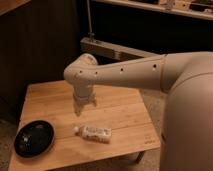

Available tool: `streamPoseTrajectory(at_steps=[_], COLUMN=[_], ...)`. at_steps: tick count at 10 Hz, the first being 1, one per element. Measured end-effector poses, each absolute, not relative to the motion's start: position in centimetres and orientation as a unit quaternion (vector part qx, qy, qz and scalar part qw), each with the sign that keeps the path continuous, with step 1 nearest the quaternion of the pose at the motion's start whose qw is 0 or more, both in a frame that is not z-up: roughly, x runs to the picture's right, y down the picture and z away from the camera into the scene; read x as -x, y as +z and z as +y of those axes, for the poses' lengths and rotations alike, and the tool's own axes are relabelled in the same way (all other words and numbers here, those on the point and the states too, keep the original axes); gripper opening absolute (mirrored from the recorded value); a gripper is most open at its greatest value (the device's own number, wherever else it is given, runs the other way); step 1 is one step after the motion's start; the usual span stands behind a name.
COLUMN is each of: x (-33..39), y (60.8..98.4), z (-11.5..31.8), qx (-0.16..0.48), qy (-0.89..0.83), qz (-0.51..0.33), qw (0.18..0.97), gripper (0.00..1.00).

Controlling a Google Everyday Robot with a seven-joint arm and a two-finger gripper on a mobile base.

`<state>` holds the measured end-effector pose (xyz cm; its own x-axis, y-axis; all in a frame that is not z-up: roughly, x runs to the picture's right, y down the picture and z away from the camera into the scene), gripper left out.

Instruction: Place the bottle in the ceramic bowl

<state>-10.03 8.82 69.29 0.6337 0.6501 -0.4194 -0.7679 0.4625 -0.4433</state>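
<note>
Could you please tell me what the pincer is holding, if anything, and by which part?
Nothing: the open pincer hovers over the table; the bottle lies untouched nearby.

Small pale wooden counter (127, 117) with a plank-grain top; a clear bottle (93, 133) lies on its side on it, near the front edge, its narrow cap end pointing left; a glossy black ceramic bowl (34, 138) sits on the counter well to the left of the bottle, apart from it; the robot's hand (85, 109) hangs just above and behind the bottle, fingers spread, not touching it.
</note>
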Motion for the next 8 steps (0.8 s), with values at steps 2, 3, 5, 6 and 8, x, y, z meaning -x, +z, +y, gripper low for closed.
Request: streamPoseTrajectory(at_steps=[2, 3, 5, 6, 8], x=[9.7, 9.8, 10.1, 10.0, 10.0], y=[69.1, 69.0, 68.8, 68.6, 67.6], z=[8.7, 8.6, 8.7, 9.1, 11.6], qx=[0.311, 0.312, 0.31, 0.313, 0.329], qy=[0.384, 0.372, 0.369, 0.362, 0.327], qz=[0.074, 0.066, 0.059, 0.048, 0.017], qw=[0.866, 0.872, 0.874, 0.877, 0.886], gripper=[0.65, 0.65, 0.65, 0.65, 0.65])
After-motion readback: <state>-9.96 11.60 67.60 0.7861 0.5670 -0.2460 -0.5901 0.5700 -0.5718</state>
